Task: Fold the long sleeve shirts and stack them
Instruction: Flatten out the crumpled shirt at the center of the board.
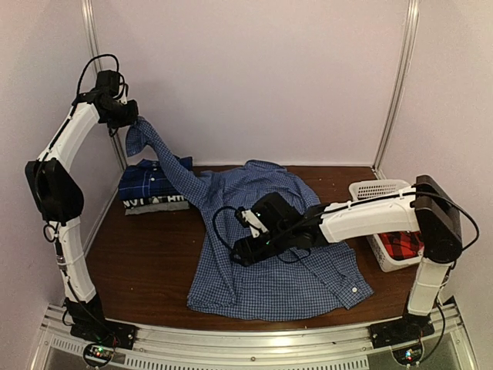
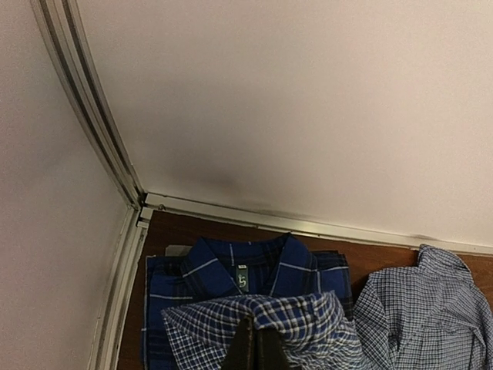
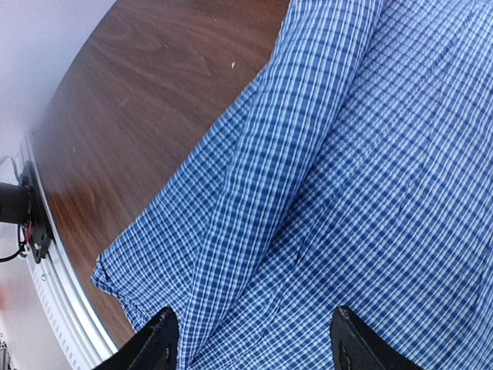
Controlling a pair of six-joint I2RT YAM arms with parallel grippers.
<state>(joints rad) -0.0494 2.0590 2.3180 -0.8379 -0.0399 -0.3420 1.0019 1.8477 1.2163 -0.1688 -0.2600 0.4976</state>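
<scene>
Centrally, the blue-and-white checked shirt [image 1: 285, 277] lies spread on the brown table [image 1: 154, 270]. Upper left, the left gripper [image 1: 131, 122] is clamped on its raised sleeve cuff [image 1: 140, 140]. The right gripper [image 1: 243, 250] hovers over the shirt's middle, jaws apart.

A robot lab booth: plain white panel walls [image 1: 254, 77], aluminium posts [image 1: 397, 85], wooden table [image 1: 146, 262].

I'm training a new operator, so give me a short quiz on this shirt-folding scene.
1. True or false: the left gripper is shut on a sleeve of the blue-and-white check shirt.
2. Where is the red-and-black plaid shirt? A on the table; B in the white basket; C held aloft.
3. Fill in: the right gripper hovers over the check shirt, jaws ____.
Key: 1 true; 2 B; 3 open.
</scene>
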